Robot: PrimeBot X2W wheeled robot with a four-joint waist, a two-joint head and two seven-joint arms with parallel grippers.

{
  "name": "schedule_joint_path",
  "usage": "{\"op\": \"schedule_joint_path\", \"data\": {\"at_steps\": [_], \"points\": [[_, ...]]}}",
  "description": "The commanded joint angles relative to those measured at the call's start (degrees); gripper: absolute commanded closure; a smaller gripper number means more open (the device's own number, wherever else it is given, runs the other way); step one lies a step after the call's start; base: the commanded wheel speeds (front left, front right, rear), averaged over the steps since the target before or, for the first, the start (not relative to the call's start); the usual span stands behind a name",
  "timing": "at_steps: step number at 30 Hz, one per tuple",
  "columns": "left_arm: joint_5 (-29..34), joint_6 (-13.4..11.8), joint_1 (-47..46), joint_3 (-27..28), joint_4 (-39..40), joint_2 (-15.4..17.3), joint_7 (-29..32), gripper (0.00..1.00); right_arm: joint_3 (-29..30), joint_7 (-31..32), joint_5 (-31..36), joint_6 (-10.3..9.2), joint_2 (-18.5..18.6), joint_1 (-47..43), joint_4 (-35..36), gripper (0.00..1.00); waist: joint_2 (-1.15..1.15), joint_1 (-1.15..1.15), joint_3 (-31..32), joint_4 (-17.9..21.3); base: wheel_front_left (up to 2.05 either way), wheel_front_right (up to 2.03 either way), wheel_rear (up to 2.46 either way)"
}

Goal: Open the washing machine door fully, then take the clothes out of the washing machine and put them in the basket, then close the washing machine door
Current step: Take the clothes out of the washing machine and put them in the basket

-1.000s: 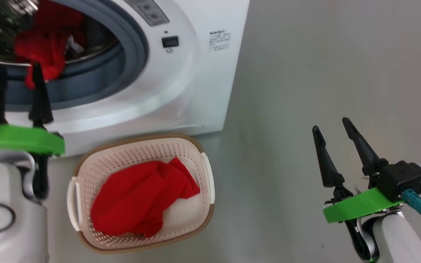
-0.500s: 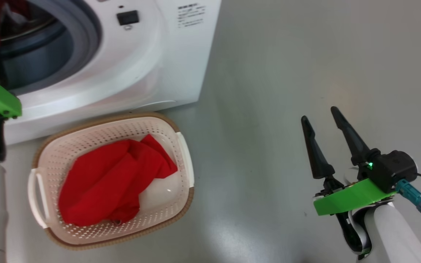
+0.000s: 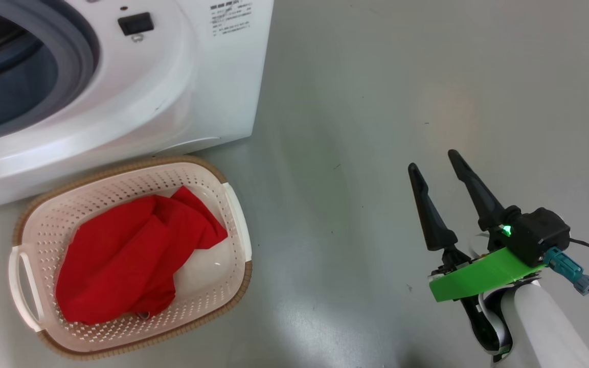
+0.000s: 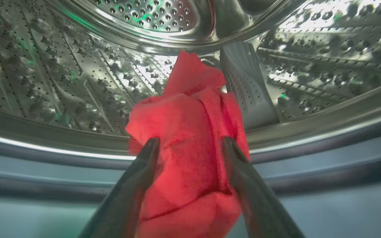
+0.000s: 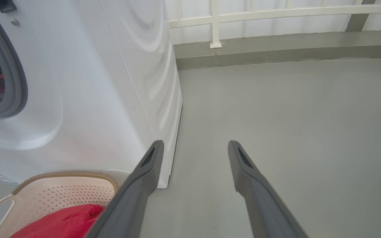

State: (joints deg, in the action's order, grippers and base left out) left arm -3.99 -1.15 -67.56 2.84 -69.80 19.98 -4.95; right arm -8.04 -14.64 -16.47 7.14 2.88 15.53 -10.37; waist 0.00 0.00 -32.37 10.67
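The washing machine [image 3: 182, 97] stands open at the upper left; its door is out of view. In the left wrist view my left gripper [image 4: 190, 142] is open at the drum's mouth. Its fingers [image 4: 144, 165] straddle a bunch of red clothes [image 4: 184, 125] that drapes over the lip of the steel drum [image 4: 78, 79]. The basket [image 3: 120, 171] sits on the floor in front of the machine with more red clothes [image 3: 126, 250] in it. My right gripper [image 3: 432, 159] hovers open and empty over bare floor to the right of the basket, and the right wrist view looks along this gripper [image 5: 195, 142].
Grey floor [image 3: 376, 102] stretches to the right of the machine. The right wrist view has the machine's white side panel [image 5: 137, 66], the basket's corner [image 5: 64, 174] at the lower left, and a low grey kerb with a white railing [image 5: 276, 46] at the far end.
The head camera has swung right, so the machine and basket sit further left in the picture and the left gripper has slid off its left edge. The right gripper has hardly moved.
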Motion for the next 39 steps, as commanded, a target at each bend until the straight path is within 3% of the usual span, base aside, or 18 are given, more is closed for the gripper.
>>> {"op": "schedule_joint_path", "data": {"at_steps": [1,8,11,15,20,30,34,39], "points": [[0.61,-0.89,-0.8,0.13,0.19,3.97,1.15,0.0,-1.2,-0.36,-0.47,0.35,-0.01,-0.08,1.04,0.0,0.0,0.0,0.1,0.13,0.0,0.0,0.0],[2.2,-1.61,-2.38,-2.34,-2.13,4.81,8.13,0.0,-1.46,-0.36,-1.06,0.35,-0.01,0.02,0.92,0.0,0.0,0.0,0.42,0.59,0.0,0.0,0.0],[2.18,-1.22,-2.52,-2.83,-2.45,5.02,9.31,1.0,-1.41,-0.36,-1.3,0.35,-0.01,0.05,0.95,0.0,0.0,0.0,0.48,0.77,0.0,0.0,0.0],[0.71,-1.4,-2.33,-1.87,-2.6,4.45,9.22,1.0,-1.21,-0.36,-1.44,0.35,-0.01,0.09,0.84,0.0,0.0,0.0,0.58,0.75,0.0,0.0,0.0],[-2.9,-0.54,-1.08,0.8,-1.41,3.5,3.94,1.0,-0.7,-0.36,-1.64,0.35,-0.01,0.22,0.73,0.0,0.0,0.0,0.83,0.37,0.0,0.0,0.0],[-9.4,5.8,4.8,4.65,2.35,0.44,-8.42,1.0,-0.24,-0.36,-1.58,0.35,-0.01,-0.08,0.59,0.0,0.0,0.0,2.33,-1.66,0.0,0.0,0.0],[-10.91,6.98,7.66,5.52,7.3,-0.87,-9.91,1.0,-0.01,-0.36,-1.08,0.35,-0.01,-0.08,0.3,0.0,0.0,0.0,3.14,-2.67,0.0,0.0,0.0],[-12.36,7.95,14.34,7.61,19.5,-3.02,-10.02,1.0,-0.03,-0.36,-0.55,0.35,-0.01,-0.18,-0.27,0.0,0.0,0.0,5.04,-3.52,0.0,0.0,0.0]]}}
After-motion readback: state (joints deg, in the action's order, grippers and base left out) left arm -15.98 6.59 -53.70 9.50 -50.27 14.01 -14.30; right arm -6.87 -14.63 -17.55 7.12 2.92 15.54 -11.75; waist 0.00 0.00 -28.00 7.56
